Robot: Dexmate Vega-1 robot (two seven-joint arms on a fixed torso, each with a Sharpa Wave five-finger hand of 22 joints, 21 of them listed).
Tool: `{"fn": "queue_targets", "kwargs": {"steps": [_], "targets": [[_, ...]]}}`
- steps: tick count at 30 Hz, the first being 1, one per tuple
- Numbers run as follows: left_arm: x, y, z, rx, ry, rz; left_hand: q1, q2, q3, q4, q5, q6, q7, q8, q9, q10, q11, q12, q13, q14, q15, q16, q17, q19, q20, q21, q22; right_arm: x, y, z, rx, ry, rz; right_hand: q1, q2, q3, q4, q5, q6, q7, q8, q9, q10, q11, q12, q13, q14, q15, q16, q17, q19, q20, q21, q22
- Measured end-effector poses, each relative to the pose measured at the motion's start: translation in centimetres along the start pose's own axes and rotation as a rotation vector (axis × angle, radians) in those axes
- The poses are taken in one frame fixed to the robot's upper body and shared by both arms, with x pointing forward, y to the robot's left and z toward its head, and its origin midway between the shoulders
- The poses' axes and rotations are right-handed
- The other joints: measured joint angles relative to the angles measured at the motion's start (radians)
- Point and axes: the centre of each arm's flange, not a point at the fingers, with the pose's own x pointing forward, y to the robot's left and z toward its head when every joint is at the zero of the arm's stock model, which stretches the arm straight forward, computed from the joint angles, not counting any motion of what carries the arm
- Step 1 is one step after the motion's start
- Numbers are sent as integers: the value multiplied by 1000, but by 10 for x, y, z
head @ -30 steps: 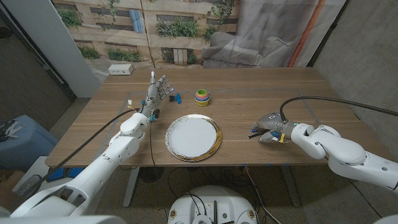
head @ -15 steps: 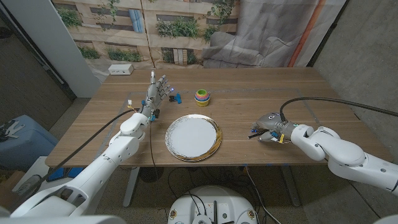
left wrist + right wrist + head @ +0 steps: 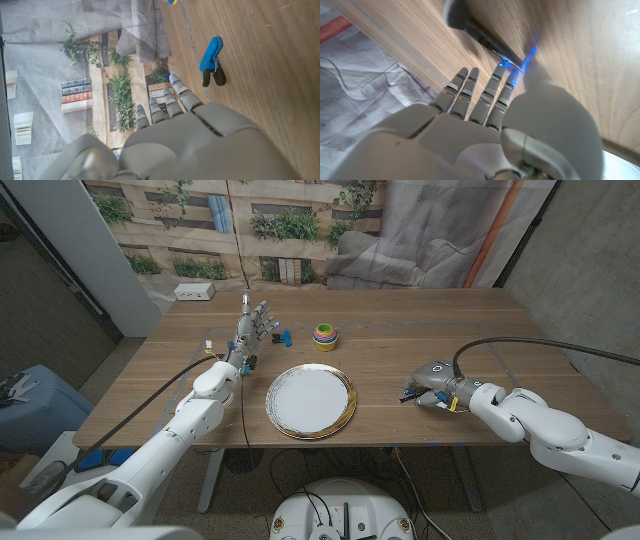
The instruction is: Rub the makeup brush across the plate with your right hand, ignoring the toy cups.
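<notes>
On the wooden table point(image 3: 400, 330), head view: right hand point(image 3: 432, 383) over black makeup brush point(image 3: 409, 393), right of white gold-rimmed plate point(image 3: 311, 401). Right wrist view: fingers point(image 3: 465, 87) extended at brush handle, grasp unclear. Pickup step; next, close and lift.

Black makeup brush point(image 3: 475, 31) lying flat on the wood, well right of the round white gold-rimmed plate point(image 3: 311, 401) at mid-table

No readable text, labels or numbers anywhere (backdrop book spines too blurred)
</notes>
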Motion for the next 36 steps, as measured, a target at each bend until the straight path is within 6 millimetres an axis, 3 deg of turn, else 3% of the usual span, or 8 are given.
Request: {"fn": "queue_targets", "kwargs": {"steps": [6,7,17,28,36], "targets": [[0,0,0,0,0,0,0,0,0,0,0,0,0,0,0,0,0,0,0,0,0,0,0,0,0,0,0,0,-3,2,1,-12,-30,7,7,-14,6,0,31,-1,31,12,36,0,0,0,22,-1,15,6,8,0,0,0],[0,0,0,0,0,0,0,0,0,0,0,0,0,0,0,0,0,0,0,0,0,0,0,0,0,0,0,1,5,-2,3,-2,-16,7,7,-19,5,0,38,-1,37,13,42,-1,0,0,22,-1,15,6,11,-3,0,0],[0,0,0,0,0,0,0,0,0,0,0,0,0,0,0,0,0,0,0,0,0,0,0,0,0,0,0,2,13,-4,7,-6,-34,43,20,-33,6,0,84,0,81,28,97,2,5,5,54,-4,42,15,15,0,0,0],[0,0,0,0,0,0,0,0,0,0,0,0,0,0,0,0,0,0,0,0,0,0,0,0,0,0,0,3,18,-5,5,-10,-41,60,37,-38,11,0,107,1,101,33,139,-1,5,5,77,-6,66,22,25,-4,0,0],[0,0,0,0,0,0,0,0,0,0,0,0,0,0,0,0,0,0,0,0,0,0,0,0,0,0,0,5,18,-7,5,-13,-37,49,74,-41,14,0,119,-1,103,33,153,2,5,4,93,-4,74,24,25,-4,0,0]]}}
